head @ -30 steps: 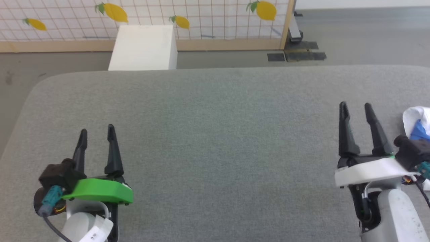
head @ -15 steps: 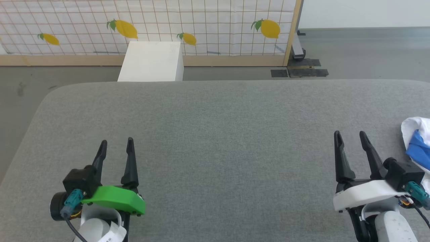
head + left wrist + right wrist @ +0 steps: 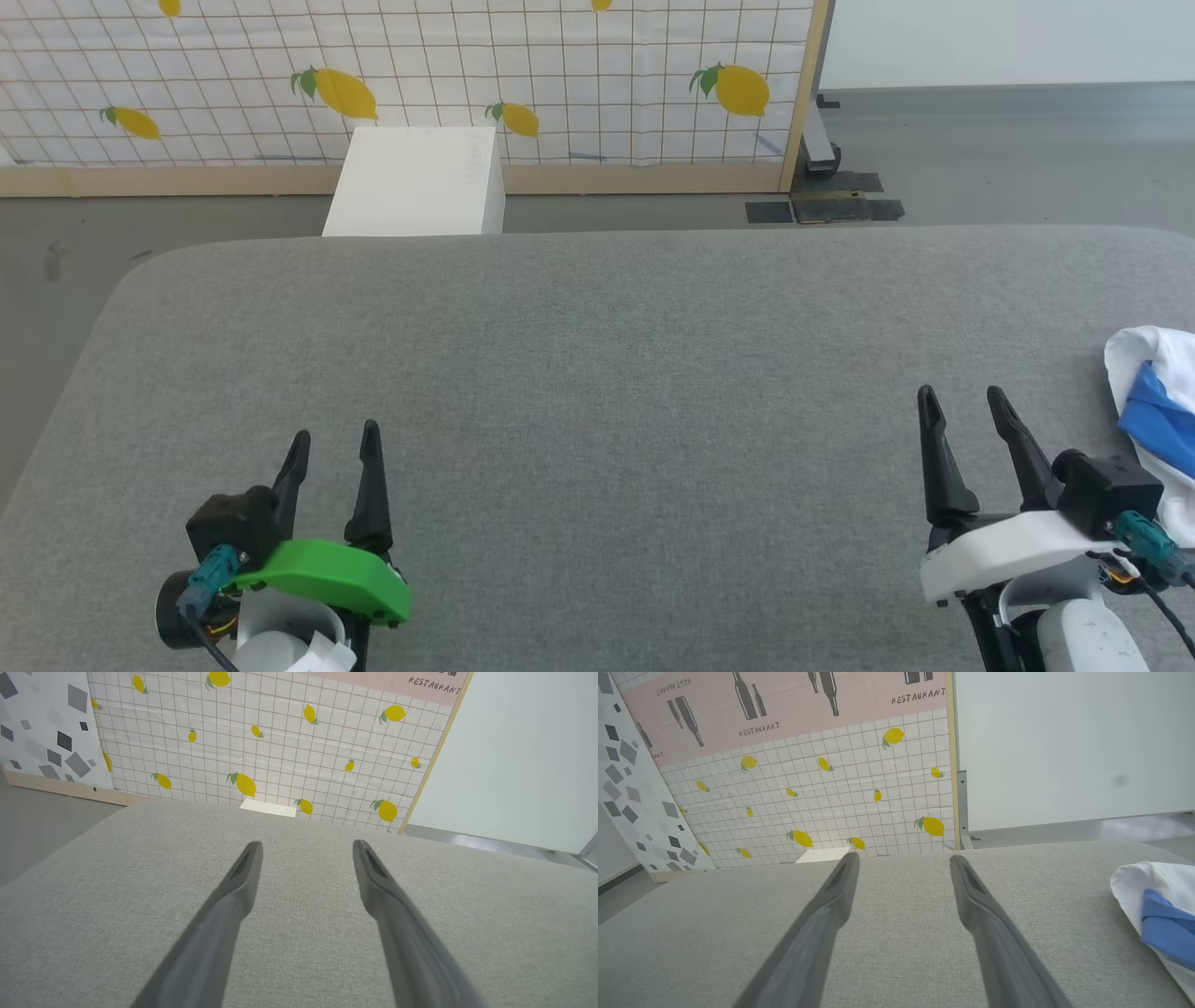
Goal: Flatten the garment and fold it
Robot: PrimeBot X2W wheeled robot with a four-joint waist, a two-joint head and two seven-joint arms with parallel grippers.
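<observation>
Head view: the whole picture has shifted since a second ago, so the camera has tilted. The lemon-print screen and the white box now sit lower in frame, and more of the screen shows. The grey padded surface carries the garment at its right edge. It lies bunched, white with a blue fold, and is cut off by the frame. The left hand is at the lower left, fingers wide apart and holding nothing, as before. The right hand is at the lower right, equally wide and holding nothing. Its fingertips now lie short of the garment's far edge, where a second ago they reached past it. The hand is near the garment but apart from it, and more of the cloth is uncovered.

Left wrist view: the left hand stands spread above bare surface, with the box just past the far edge.

Right wrist view: the right hand is spread over the surface. The garment is heaped off to the right, clear of both fingers.
</observation>
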